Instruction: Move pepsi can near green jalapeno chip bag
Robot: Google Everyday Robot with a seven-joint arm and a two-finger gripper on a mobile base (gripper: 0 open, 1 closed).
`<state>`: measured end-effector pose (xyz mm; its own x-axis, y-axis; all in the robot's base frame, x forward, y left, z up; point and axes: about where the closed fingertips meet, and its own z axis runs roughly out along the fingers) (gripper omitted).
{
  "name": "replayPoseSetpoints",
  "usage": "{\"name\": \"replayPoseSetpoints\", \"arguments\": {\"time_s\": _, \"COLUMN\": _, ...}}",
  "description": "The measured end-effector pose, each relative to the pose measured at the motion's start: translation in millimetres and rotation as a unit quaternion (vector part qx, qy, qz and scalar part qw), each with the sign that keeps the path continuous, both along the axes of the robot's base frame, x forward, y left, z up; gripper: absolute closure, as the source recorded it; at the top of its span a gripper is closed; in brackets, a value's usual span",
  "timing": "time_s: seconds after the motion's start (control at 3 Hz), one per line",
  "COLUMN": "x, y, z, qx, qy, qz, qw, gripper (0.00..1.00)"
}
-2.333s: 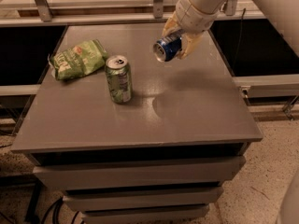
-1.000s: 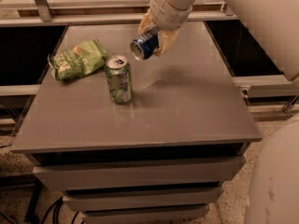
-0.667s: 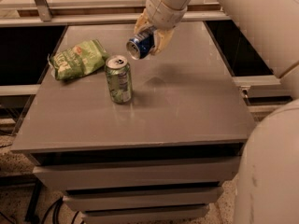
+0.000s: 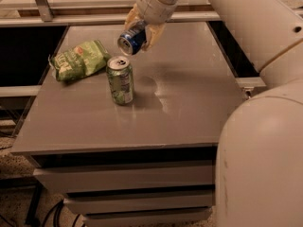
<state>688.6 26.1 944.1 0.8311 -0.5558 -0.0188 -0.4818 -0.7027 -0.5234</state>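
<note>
My gripper (image 4: pixel 140 34) is shut on the pepsi can (image 4: pixel 131 40), a blue can held tilted on its side in the air, its silver top facing the camera. It hangs above the grey table, just behind and above a green soda can (image 4: pixel 120 80). The green jalapeno chip bag (image 4: pixel 78 60), crumpled light green with white lettering, lies on the table's left part, to the left of the held can.
The green soda can stands upright between the chip bag and the table's middle. The grey table (image 4: pixel 189 108) has drawers below. My white arm (image 4: pixel 255 37) fills the right side. A rail runs behind the table.
My gripper has carried the pepsi can leftward across the table, from the back right to above the green soda can. The chip bag and green can have not moved.
</note>
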Motion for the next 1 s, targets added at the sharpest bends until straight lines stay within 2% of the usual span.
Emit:
{"name": "replayPoseSetpoints", "arguments": {"time_s": 0.33, "x": 2.7, "y": 21.1, "z": 8.1, "qx": 0.007, "qy": -0.01, "qz": 0.033, "qw": 0.9994, "gripper": 1.0}}
{"name": "replayPoseSetpoints", "arguments": {"time_s": 1.0, "x": -12.6, "y": 66.4, "z": 19.3, "qx": 0.015, "qy": -0.023, "qz": 0.097, "qw": 0.9949, "gripper": 1.0}}
